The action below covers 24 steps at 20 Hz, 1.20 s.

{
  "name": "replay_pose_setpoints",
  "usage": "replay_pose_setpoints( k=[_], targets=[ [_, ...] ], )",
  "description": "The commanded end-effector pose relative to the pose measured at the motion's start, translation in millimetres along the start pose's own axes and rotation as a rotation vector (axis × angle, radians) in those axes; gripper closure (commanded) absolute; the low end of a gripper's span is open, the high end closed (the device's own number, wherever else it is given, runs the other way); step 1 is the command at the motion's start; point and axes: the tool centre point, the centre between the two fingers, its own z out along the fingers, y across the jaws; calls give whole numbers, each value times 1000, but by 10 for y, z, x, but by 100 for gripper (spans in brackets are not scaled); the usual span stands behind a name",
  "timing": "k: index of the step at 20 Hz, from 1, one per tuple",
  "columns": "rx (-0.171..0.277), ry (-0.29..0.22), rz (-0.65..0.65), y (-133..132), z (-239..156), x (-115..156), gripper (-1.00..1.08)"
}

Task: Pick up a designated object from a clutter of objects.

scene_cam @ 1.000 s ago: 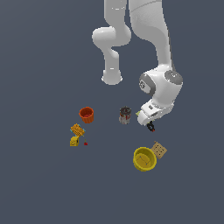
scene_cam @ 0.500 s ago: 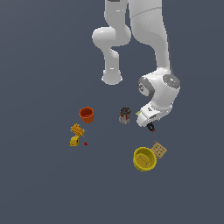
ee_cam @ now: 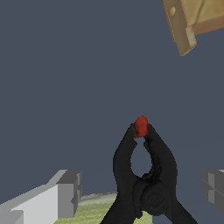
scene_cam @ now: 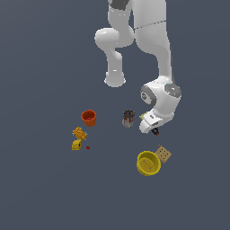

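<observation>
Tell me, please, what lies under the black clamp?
A pale green card shows beneath the black clamp's handles; the clamp hides the rest of it.

The black clamp [ee_cam: 144, 175] is small, with two curved arms that meet at a red-orange tip [ee_cam: 141, 126]. In the exterior view it lies near the yellow bowl [scene_cam: 148, 162], just above it, and beside the grey-brown can [scene_cam: 128, 118], partly hidden under the arm
</observation>
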Motion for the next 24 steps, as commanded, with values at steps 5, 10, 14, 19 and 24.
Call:
replay_pose_setpoints(
  k=[5,10,14,19,24],
  targets=[
    [0,1,0,0,11,5,108],
    [0,1,0,0,11,5,108],
    [0,1,0,14,-15,11,108],
    [0,1,-1,97,-172,46,108],
    [0,1,-1,252,-464,114,108]
  ],
)
